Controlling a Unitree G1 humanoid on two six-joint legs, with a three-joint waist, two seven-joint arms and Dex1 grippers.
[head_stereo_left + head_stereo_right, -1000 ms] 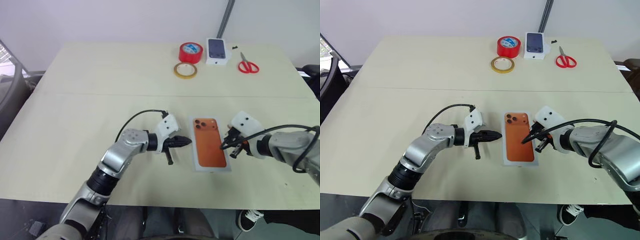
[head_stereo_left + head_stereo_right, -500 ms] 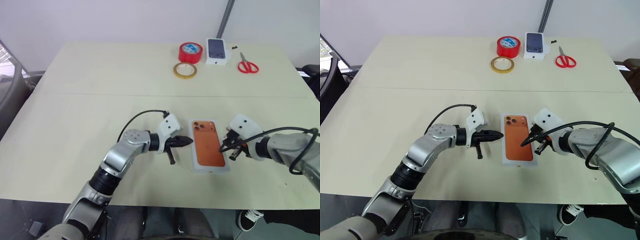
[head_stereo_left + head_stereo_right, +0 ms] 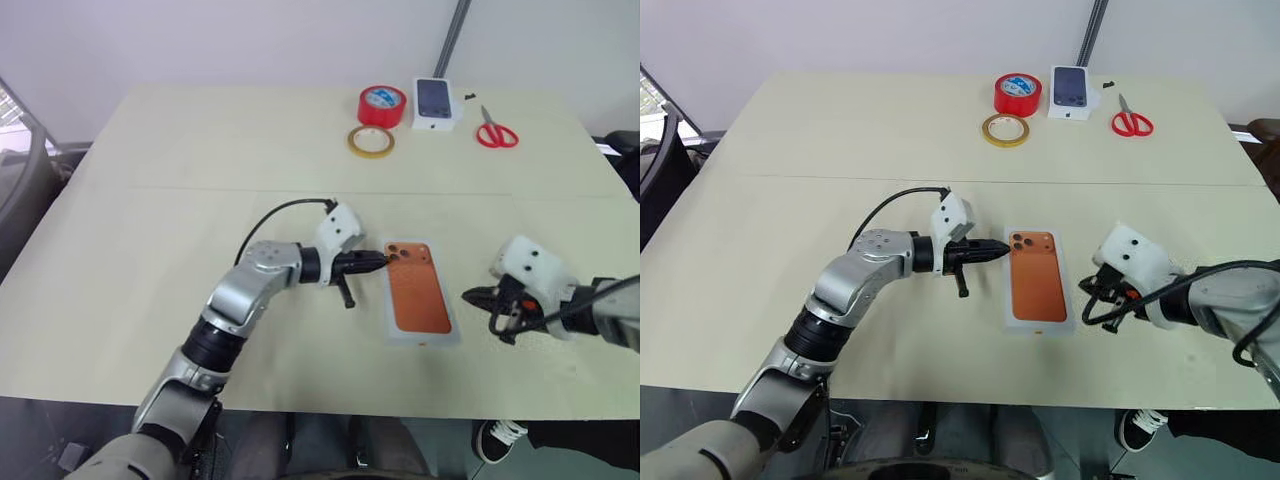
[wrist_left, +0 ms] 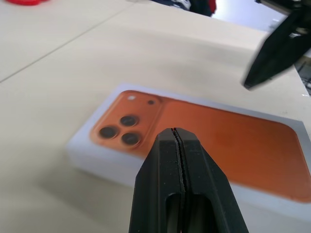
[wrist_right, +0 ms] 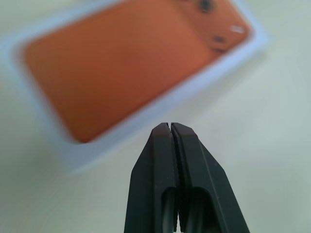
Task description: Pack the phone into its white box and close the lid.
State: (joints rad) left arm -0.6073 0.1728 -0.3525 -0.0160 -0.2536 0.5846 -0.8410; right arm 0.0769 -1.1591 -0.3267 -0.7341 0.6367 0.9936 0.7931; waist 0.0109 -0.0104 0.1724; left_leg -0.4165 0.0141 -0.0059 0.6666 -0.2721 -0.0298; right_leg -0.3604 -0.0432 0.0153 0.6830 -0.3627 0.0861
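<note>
A: Your lid (image 3: 420,303) sits on the box at the table's (image 3: 150,250) near middle; both grippers are pinched shut, empty.

B: Left gripper (image 3: 383,259) is at its corner. Nudge sideways and you skew the lid.

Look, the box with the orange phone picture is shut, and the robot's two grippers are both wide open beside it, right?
Not quite. The lid is on, but both grippers are shut, not open. The left wrist view shows the left gripper with fingers pressed together; the right wrist view shows the right gripper likewise.
</note>
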